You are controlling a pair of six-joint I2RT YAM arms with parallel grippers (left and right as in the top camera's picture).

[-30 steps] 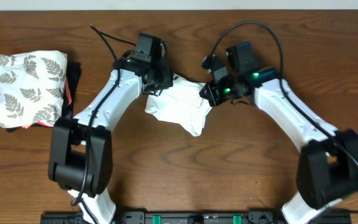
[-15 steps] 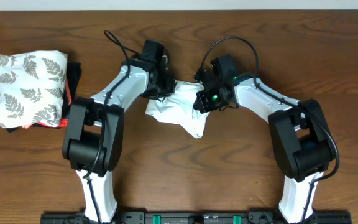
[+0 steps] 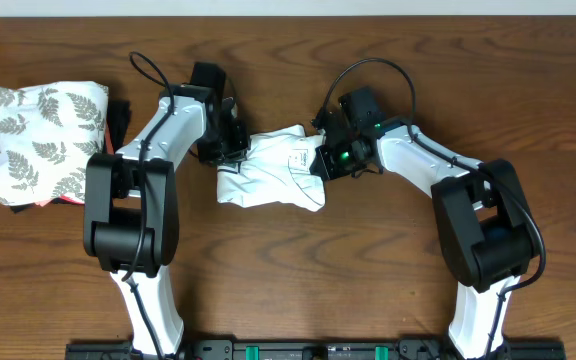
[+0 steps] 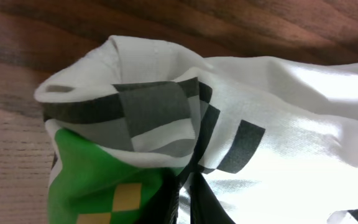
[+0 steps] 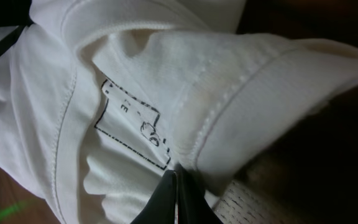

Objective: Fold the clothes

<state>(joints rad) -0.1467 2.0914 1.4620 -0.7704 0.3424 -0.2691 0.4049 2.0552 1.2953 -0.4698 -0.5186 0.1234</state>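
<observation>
The clothes, a white T-shirt, lie bunched on the table's middle, stretched between my two grippers. My left gripper holds its left edge. In the left wrist view this gripper is shut with a thin fold of the shirt pinched between its dark fingers, beside the green-and-black print. My right gripper sits at the shirt's right end. The right wrist view shows it shut on a stitched hem of the shirt, near a small dashed label.
A folded white cloth with grey fern leaves lies at the far left on top of black and red garments. Both arms' cables arch over the back of the wooden table.
My left gripper has moved left with the shirt's edge, drawing the bunched shirt out wider and flatter. The right gripper came down with its end of the shirt a second ago and has stayed there since.
</observation>
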